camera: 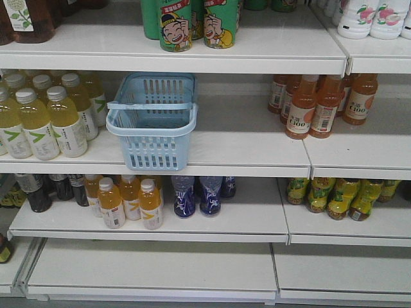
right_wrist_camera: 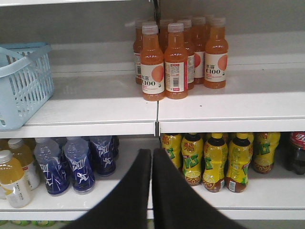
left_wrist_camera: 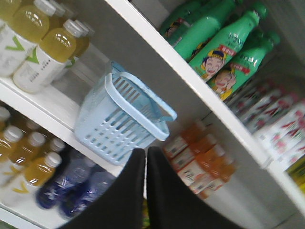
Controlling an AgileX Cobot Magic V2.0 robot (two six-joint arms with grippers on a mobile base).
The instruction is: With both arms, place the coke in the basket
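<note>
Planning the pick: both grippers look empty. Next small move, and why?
Probably swing the right gripper right toward the coke, opening it on the way. Its jaws are shut on nothing, and the coke sits cut off at the right edge of its view on the lower shelf. The basket stands on the shelf above.

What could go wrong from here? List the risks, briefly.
1. The coke stands close beside the yellow bottles; the right claw, now shut, could knock them over.
2. The basket sits at the shelf front edge; a push might tip it off.
3. Its handle lies across the opening and may block the drop.
</note>
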